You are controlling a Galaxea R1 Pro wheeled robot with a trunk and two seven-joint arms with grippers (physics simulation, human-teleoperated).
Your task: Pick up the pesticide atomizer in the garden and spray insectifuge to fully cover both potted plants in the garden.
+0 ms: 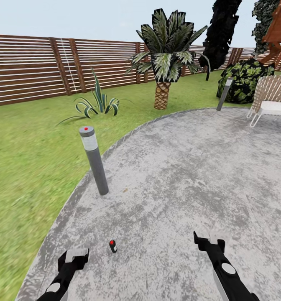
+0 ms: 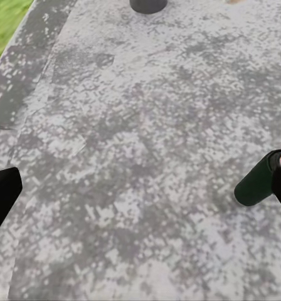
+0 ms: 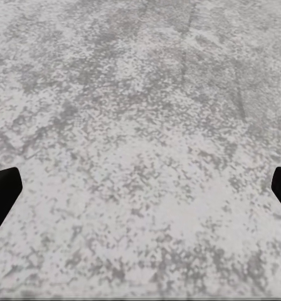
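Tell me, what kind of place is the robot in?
It looks like a garden: green lawn, a round grey paved patio, a brown slatted fence and a palm.

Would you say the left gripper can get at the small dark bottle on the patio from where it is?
Probably yes: the pesticide atomizer lies on bare paving just beside the open left gripper, with nothing between them.

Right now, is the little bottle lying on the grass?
No, the pesticide atomizer sits on the grey paved patio, between the left gripper and right gripper.
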